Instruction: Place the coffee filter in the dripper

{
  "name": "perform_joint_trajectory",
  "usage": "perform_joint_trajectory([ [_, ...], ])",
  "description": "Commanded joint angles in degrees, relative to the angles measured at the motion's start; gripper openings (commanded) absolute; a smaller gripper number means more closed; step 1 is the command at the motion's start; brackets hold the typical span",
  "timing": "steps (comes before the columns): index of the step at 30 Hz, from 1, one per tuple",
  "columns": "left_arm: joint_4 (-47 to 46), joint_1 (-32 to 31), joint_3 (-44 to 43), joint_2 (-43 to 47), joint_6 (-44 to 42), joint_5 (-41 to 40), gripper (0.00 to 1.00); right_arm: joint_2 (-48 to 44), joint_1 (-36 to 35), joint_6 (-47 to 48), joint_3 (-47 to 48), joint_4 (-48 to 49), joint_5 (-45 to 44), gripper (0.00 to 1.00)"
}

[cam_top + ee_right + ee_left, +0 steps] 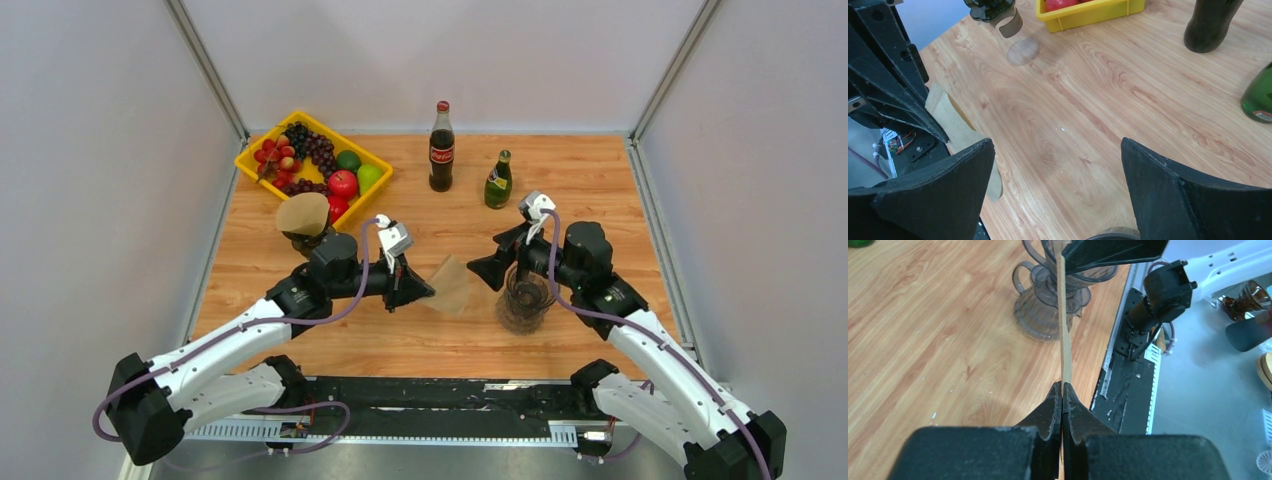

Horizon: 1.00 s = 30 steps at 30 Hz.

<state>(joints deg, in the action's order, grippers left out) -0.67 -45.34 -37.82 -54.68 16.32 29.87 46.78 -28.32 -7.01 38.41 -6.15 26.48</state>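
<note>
My left gripper (425,291) is shut on the near edge of a brown paper coffee filter (452,285), holding it up in the air left of the dripper. In the left wrist view the filter (1064,330) shows edge-on, rising from the closed jaws (1063,387) toward the smoky glass dripper (1048,305). The dripper (525,296) stands on the table at centre right. My right gripper (483,270) hovers open beside and above it, with nothing between its fingers (1057,142). The filter (955,127) lies just left of its left finger.
A yellow tray (262,150) of fruit sits at the back left. A holder with more brown filters (303,215) stands in front of it. A cola bottle (441,147) and a green bottle (498,181) stand at the back centre.
</note>
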Motion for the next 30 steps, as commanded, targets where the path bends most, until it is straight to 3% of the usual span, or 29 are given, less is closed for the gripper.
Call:
perform_joint_trajectory([
  [1,-0.26,-0.08,-0.93,0.55,-0.61,3.88,0.0,1.7,0.04,1.46,3.06,3.31,2.36,1.0],
  [12,-1.39,-0.1,-1.87,-1.76,-0.68,7.24,0.0,1.91,-0.02,1.72,2.55,2.76,6.73,1.0],
  [17,-1.4,-0.07,-2.33,-2.03,-1.01,8.17,0.0,0.91,0.01,1.79,2.85,0.8,-1.32,1.0],
  [23,-1.63,-0.02,-2.32,-1.48,-1.07,8.89,0.0,0.68,0.01,2.5,3.19,-0.96,-3.44,1.0],
  [30,-1.4,-0.04,-2.42,-1.18,-0.25,6.52,0.0,-0.5,0.01,2.94,3.75,-2.44,5.6,1.0],
])
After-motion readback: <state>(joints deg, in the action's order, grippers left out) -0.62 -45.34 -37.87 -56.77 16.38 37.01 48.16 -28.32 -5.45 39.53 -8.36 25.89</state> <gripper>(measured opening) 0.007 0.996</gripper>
